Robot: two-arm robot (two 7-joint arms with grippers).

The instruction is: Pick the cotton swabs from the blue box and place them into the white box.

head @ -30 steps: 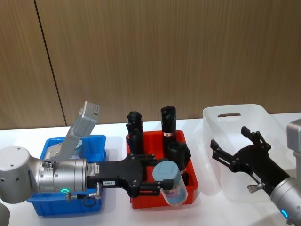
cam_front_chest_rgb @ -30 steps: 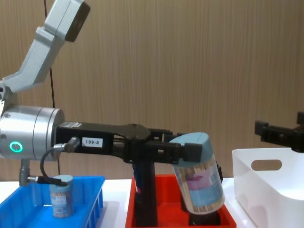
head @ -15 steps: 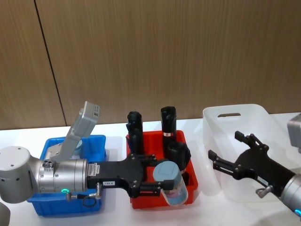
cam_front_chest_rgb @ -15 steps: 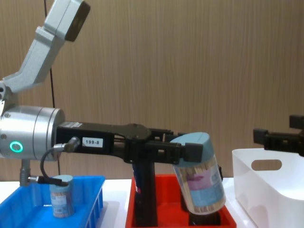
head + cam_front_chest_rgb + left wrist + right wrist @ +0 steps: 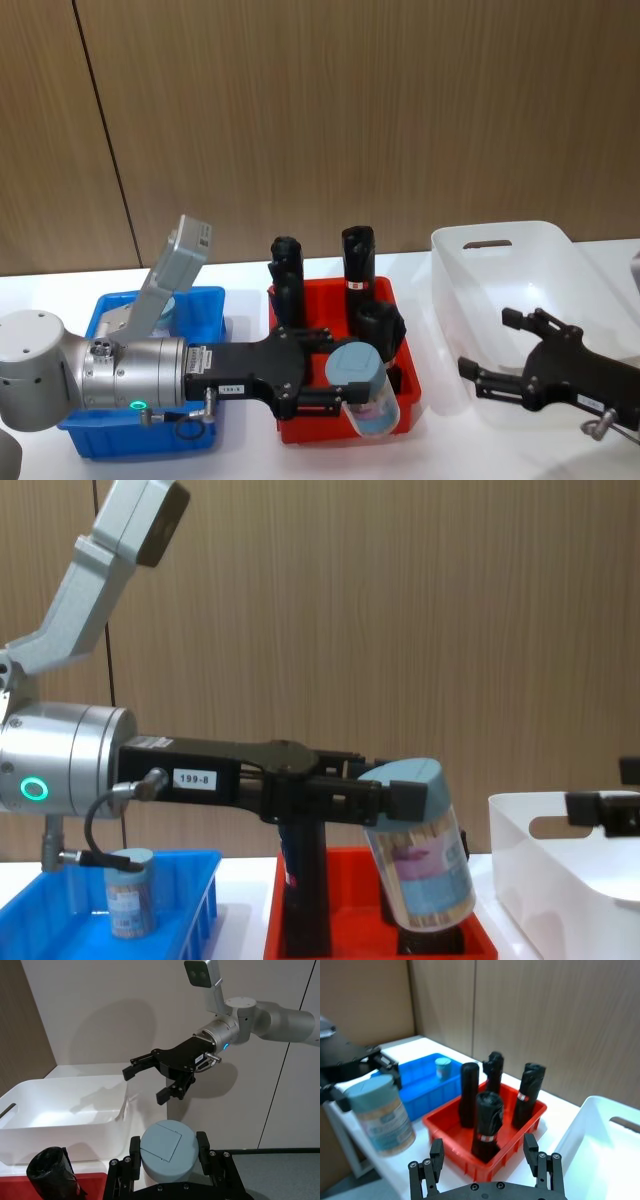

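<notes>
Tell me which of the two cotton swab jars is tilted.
The jar clamped in the left gripper, leaning above the red tray. The other jar stands upright in the blue box.

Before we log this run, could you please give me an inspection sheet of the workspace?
Surface: white table.
Job's things: one cotton swab jar held tilted above the red tray; second jar upright in the blue box; no jar seen in the white box.
Clutter: red tray with four black rolls standing in it.
Grippers: left gripper shut on the jar; right gripper open above the white box's near side.
Cables: black cable looped under the left wrist.
Surroundings: wood-panelled wall behind.
</notes>
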